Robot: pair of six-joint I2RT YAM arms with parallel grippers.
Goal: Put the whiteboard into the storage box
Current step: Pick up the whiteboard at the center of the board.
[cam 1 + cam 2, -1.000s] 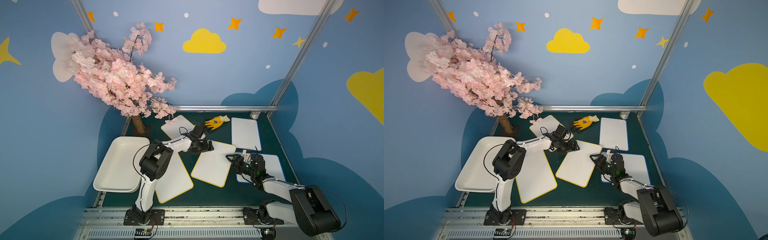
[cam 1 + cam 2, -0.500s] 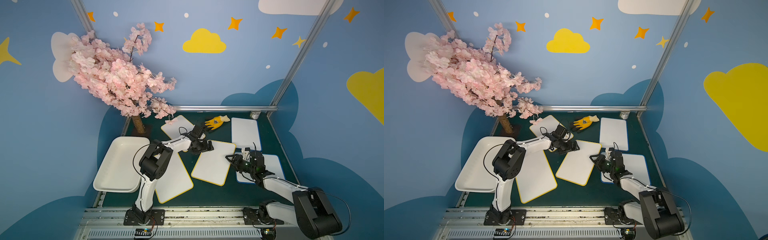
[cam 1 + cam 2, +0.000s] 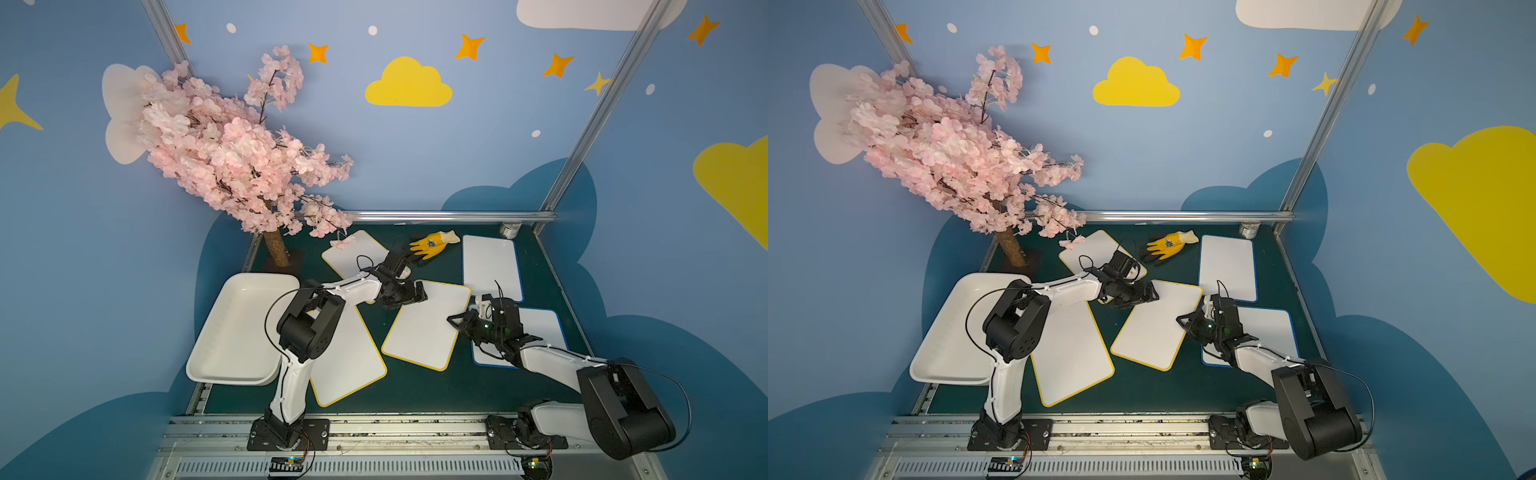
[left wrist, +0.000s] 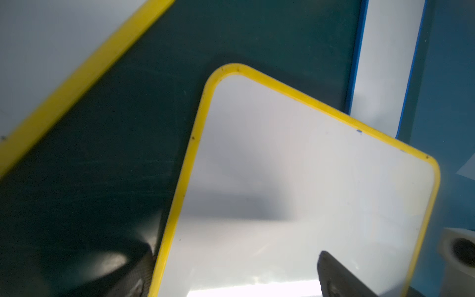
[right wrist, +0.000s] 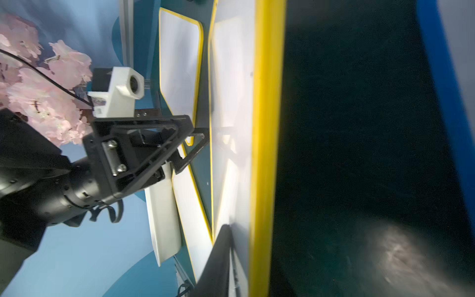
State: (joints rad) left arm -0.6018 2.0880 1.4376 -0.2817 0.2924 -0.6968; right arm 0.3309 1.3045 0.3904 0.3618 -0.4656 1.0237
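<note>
The storage box (image 3: 241, 332) sits empty at your left, well apart from the yellow-rimmed whiteboard (image 3: 424, 328) in the middle of the table (image 3: 415, 386). Your left gripper (image 3: 417, 293) stands wide open at the board's far corner, likely bracing it against sliding. Your right gripper (image 3: 455, 322) has one finger over the board's right edge, but I cannot tell whether it has clamped.

Nothing written can be read in any view; the yellow glove (image 3: 432, 245) at the back of the table bears a small dark emblem on its back, perhaps a brand mark, too small to make out in both top views; the small can (image 3: 510, 230) in the far corner shows a pale side whose print is illegible; the yellow-edged whiteboard (image 3: 426, 324) between the arms shows a plain white face.
</note>
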